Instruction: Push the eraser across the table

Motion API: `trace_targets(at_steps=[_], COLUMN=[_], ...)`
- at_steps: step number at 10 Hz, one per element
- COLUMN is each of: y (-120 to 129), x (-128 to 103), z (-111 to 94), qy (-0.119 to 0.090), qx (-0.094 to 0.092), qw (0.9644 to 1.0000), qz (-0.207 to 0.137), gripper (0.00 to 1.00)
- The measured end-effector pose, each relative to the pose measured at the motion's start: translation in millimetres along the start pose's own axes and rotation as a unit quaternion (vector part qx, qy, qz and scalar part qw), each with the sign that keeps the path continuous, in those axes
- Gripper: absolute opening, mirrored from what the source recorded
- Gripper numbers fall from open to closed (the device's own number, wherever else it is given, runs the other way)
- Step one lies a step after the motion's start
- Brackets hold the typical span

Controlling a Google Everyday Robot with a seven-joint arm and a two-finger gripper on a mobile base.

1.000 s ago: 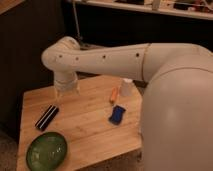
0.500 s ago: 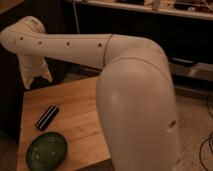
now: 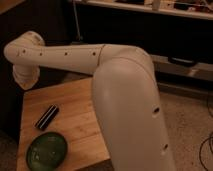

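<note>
Hanging off the end of the long white arm [image 3: 70,52], the hand [image 3: 25,79] sits over the far-left corner of the worktop [image 3: 75,102] — clenched, with nothing in it. The eraser [image 3: 47,116] lies on the wood nearer to me and a little to the right of the hand, apart from it and untouched. Its long axis runs on a slant, from near-left to far-right, so one long side faces the left edge and the other faces the open planks on the right. Just on the near side of it rests the green bowl [image 3: 46,150], close but not touching as far as I can see. To my eye the push wants the hand lowered to the eraser's left long side and driven rightward across the planks — a shove toward the near edge would run into the bowl.
</note>
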Motion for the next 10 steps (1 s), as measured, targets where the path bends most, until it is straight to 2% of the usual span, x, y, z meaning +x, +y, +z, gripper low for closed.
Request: trace_targets(at_steps=[1,7,8,10], y=[0.3,0.4,1.7,6.8], x=[1.6,2.2,7.4,28.5], z=[6.9,7.1,8.6,26.2], qy=[-0.003,-0.002,0.002,0.002], qx=[-0.005,-0.005,-0.011,-0.032], qw=[1.0,1.0,0.9999,0.9995], qz=[-0.001,-0.002,0.0,0.004], gripper=[0.01,0.01,0.01,0.01])
